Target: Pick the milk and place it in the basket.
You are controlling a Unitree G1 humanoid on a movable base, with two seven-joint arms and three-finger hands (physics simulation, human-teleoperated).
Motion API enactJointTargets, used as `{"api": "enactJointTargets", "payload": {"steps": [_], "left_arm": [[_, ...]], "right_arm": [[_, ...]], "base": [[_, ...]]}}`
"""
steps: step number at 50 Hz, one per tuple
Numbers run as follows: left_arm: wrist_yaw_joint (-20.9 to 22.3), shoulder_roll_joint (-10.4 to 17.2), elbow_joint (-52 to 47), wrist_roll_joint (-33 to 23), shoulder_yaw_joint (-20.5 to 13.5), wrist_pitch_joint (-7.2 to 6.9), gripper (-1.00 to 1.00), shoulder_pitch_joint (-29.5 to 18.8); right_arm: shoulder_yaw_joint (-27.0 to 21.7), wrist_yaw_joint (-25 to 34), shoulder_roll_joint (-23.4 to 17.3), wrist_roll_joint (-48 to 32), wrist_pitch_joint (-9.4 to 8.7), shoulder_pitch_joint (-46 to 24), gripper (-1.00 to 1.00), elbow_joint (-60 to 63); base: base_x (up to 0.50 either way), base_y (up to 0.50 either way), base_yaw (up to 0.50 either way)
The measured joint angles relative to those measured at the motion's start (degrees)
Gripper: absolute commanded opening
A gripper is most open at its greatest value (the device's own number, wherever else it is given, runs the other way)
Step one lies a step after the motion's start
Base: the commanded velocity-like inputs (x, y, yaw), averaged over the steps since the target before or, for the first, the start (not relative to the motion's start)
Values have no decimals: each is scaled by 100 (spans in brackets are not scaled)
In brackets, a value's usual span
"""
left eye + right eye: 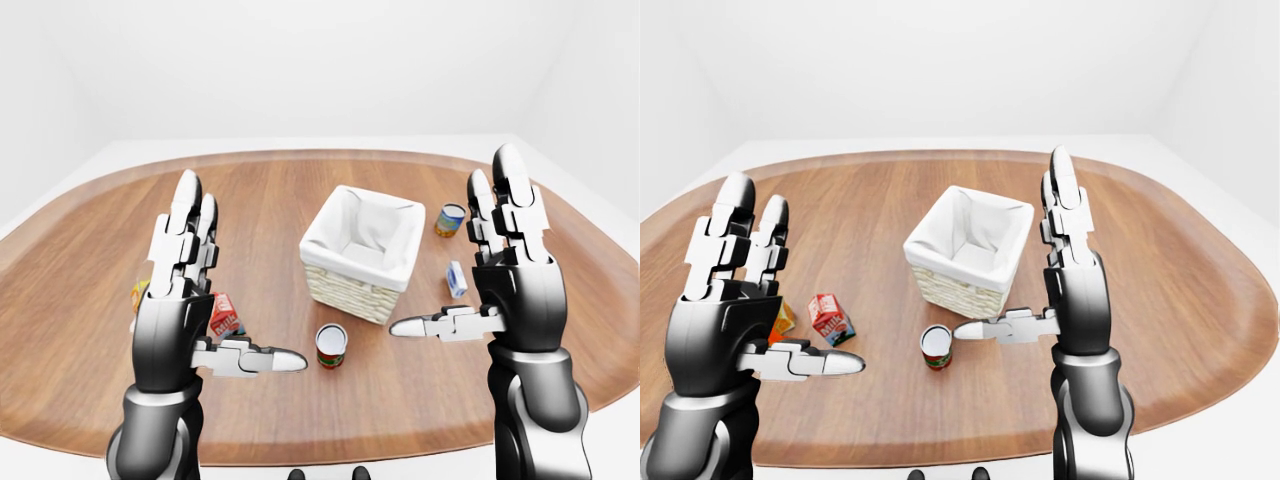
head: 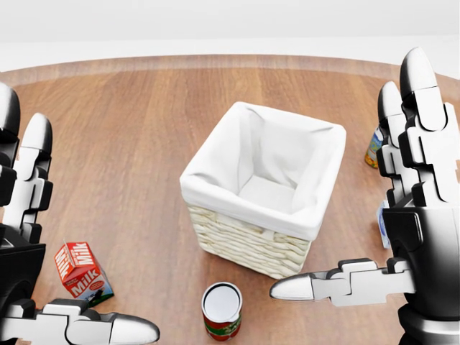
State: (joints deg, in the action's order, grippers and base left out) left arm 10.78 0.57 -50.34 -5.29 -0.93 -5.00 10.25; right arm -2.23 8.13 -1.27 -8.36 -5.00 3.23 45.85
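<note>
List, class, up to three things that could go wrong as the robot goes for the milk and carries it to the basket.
1. The red milk carton lies tilted right beside the left robot hand, so a careless reach may knock it away.
2. The red-labelled tin can stands near the white-lined wicker basket and could be toppled on the way.
3. An orange packet is partly hidden by that hand and may be bumped.

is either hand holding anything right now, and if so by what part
Nothing is held. The left hand and right hand are both raised with fingers spread open above the wooden table. The red milk carton lies untouched on it.
</note>
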Motion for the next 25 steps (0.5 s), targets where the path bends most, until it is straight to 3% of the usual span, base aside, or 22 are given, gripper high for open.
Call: {"api": "enactJointTargets", "payload": {"steps": [25], "left_arm": [[3,-6,84,15,-7,0,100,68]], "right_arm": [[-18,5,-2,58,0,34,100,40]], "base": [[25,-10,0]]}}
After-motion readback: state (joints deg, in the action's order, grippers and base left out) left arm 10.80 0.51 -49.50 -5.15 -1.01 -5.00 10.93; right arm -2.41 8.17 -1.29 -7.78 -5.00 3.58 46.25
